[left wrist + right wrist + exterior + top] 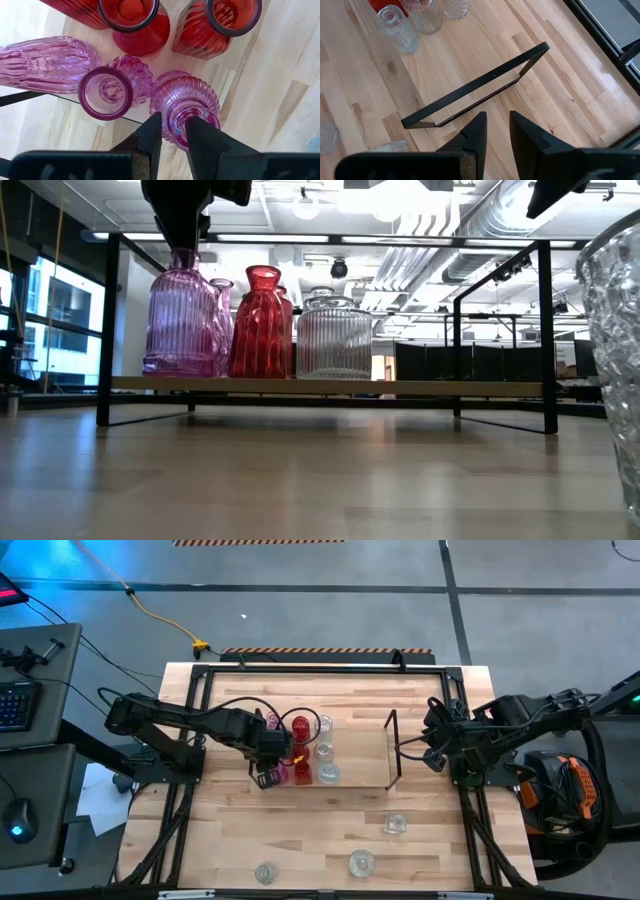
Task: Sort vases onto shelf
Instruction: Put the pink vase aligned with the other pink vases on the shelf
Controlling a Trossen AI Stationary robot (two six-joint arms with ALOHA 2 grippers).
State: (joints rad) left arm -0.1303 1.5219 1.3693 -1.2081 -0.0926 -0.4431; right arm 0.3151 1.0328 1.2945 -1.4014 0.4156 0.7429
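Shelf: we see the shelf lying across the middle of the worktop, a light board with a dark wire frame at each end.
Filled end: the vases stand bunched at the shelf's left end, pink vases outermost, red vases next, clear vases innermost.
Open room on the shelf: from the clear vases to the right wire frame the board is bare, roughly its right half.
Left gripper: we find the left gripper over the near left corner of the shelf, just inside the left wire frame.
Left fingers: the two fingers are clenched on the neck of a ribbed pink vase, one inside its mouth, the other outside.
Held vase, position: in the low view its base looks level with the board, though we cannot tell for certain that it rests there.
Neighbours of the held vase: a second pink vase stands just beside it, apparently touching; two red ones stand close behind.
Right gripper: we see the right gripper waiting beside the shelf's right end, its fingers a little apart with nothing between them.
Loose vases: three clear vases stand on the worktop near its front edge, well apart from the shelf.
Front edge: one clear vase stands close to the low camera at the right.
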